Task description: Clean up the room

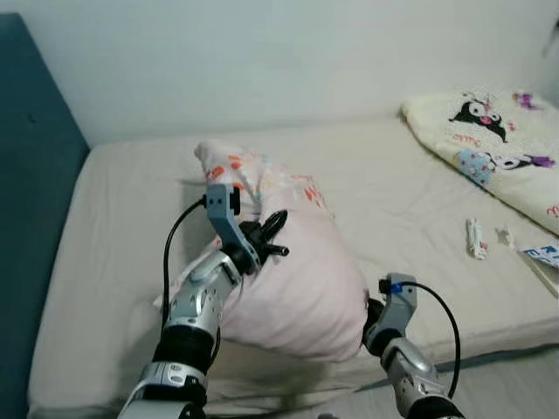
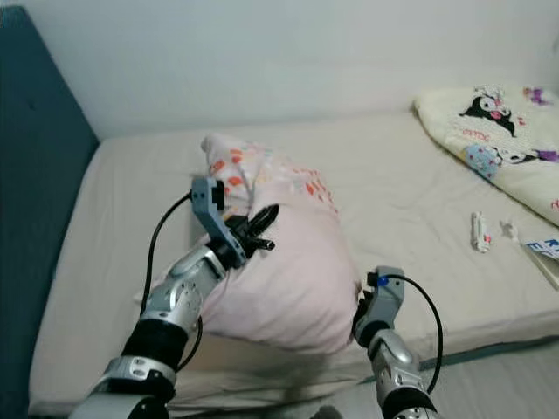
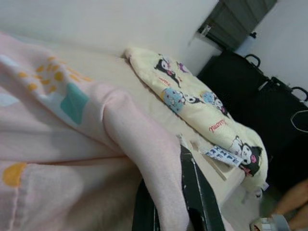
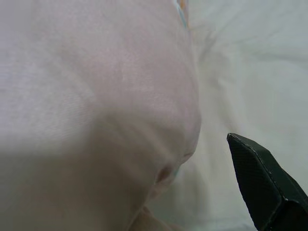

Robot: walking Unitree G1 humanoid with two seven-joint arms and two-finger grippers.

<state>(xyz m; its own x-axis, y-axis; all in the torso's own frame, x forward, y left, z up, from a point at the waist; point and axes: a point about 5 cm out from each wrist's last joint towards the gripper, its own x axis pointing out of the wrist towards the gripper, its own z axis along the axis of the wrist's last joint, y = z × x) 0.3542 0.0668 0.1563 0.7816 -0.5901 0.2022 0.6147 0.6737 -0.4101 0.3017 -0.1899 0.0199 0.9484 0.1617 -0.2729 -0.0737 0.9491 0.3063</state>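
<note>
Your left gripper [image 1: 272, 234], arm raised, pinches the pink pillow [image 1: 301, 288]; right gripper [image 1: 371, 316] presses its side, fingers' state unclear.

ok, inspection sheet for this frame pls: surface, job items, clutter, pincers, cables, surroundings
Surface: bed with a beige sheet, wrinkled.
Job's things: pink pillow with coloured prints, bunched up near the bed's front edge between both arms.
Clutter: small white packet, a white scrap beside it, and a blue-and-white printed box at the robot's right edge of the bed; cream cartoon-print blanket at the far right.
Pincers: left pincer shut on a fold of the pillow; right pincer at the pillow's lower right side, open or shut cannot be told.
Cables: black cable looped at the left wrist, another at the right wrist.
Surroundings: white wall, teal panel on the left.
</note>
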